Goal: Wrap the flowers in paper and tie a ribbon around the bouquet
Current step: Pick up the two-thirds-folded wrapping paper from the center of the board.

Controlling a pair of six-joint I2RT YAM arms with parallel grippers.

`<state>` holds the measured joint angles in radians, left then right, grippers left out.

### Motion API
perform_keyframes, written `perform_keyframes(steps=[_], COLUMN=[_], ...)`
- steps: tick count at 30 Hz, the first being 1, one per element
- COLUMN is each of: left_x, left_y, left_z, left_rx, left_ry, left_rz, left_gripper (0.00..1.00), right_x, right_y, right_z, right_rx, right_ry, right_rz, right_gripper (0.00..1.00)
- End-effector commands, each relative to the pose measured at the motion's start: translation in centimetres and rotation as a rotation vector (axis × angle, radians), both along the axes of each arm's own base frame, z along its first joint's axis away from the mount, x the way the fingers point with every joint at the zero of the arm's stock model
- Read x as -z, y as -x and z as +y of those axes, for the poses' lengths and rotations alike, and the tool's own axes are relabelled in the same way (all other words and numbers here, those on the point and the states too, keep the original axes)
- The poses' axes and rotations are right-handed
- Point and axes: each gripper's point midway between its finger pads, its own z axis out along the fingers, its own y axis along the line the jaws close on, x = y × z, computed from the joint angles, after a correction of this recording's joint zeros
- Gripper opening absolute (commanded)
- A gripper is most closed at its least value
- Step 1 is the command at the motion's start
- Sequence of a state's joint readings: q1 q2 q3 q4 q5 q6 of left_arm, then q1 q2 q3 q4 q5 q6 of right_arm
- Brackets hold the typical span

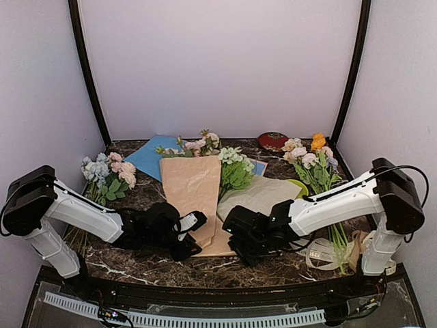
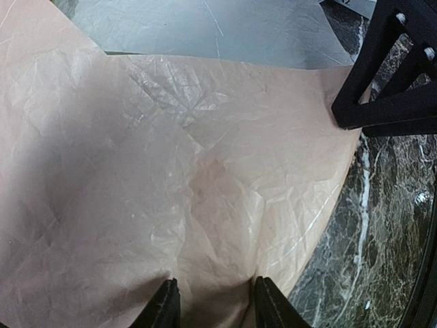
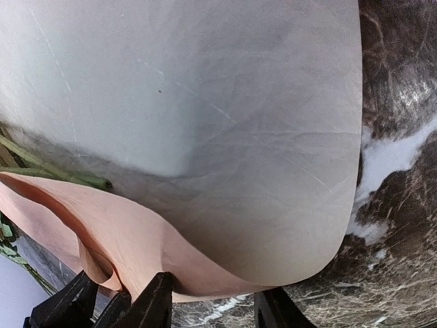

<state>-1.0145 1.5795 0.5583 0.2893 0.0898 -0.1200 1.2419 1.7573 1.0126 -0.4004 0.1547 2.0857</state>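
The tan paper (image 1: pixel 192 195) lies folded in the middle of the table, narrowing toward the near edge, with its paler beige side (image 1: pixel 265 195) spread to the right. Pink-cream flowers (image 1: pixel 203 144) and white buds with leaves (image 1: pixel 234 166) show past its far end. A green stem (image 3: pixel 51 175) runs under the fold. My left gripper (image 2: pixel 215 287) is part open around the creased paper (image 2: pixel 205 178) at its narrow near end. My right gripper (image 3: pixel 215 290) is open, with its jaws on either side of the paper's (image 3: pixel 205 137) near edge. The cream ribbon (image 1: pixel 326 253) lies loose at the near right.
A bunch with blue blooms (image 1: pixel 102 171) lies at the left and one with an orange bloom (image 1: pixel 313 156) at the right. A light blue sheet (image 1: pixel 147 157) sits behind the paper. A red round thing (image 1: pixel 273 141) is at the back. The right gripper's black fingers (image 2: pixel 389 75) show in the left wrist view.
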Motion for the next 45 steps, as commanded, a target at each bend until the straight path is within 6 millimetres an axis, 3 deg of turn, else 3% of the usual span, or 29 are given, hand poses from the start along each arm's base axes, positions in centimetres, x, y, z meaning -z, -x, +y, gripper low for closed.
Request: perform_keyframes(steps=[1,7,13,22,28,36,39,45], left_x=[2.0,1.3,3.0,3.4,3.7,3.1,2.4,1.0], left_y=[1.6,1.2,1.9,2.8,3.4,4.1,4.3,4.2], left_z=[2.0,1.4,1.4,1.1,0.9,0.6,0.3,-0.2], left_rx=[0.014,0.013,0.042,0.064,0.07,0.08,0.083,0.097], left_ry=[-0.104,-0.091,-0.123,-0.098,-0.073,-0.003,0.052,0.16], left_rz=[0.067,0.052,0.1,0.145,0.18,0.208,0.215,0.243], left_gripper=[0.38,0.4,0.4,0.4,0.4,0.4,0.4,0.43], right_x=[1.8,0.9,-2.2,-6.3,-9.3,-10.3,-9.6,-8.5], right_y=[0.1,-1.0,-2.8,-3.9,-3.7,-2.3,-2.1,-1.6], right_z=[-0.9,-1.1,-0.2,1.2,4.6,9.4,8.4,9.0], right_rx=[0.093,0.043,-0.125,-0.304,-0.54,-0.938,-1.024,-1.282], right_ry=[0.049,0.101,0.269,0.375,0.448,0.463,0.501,0.58], right_rz=[0.031,-0.038,-0.154,-0.323,-0.466,-0.695,-0.739,-0.845], right_gripper=[0.35,0.01,0.0,0.0,0.0,0.0,0.0,0.0])
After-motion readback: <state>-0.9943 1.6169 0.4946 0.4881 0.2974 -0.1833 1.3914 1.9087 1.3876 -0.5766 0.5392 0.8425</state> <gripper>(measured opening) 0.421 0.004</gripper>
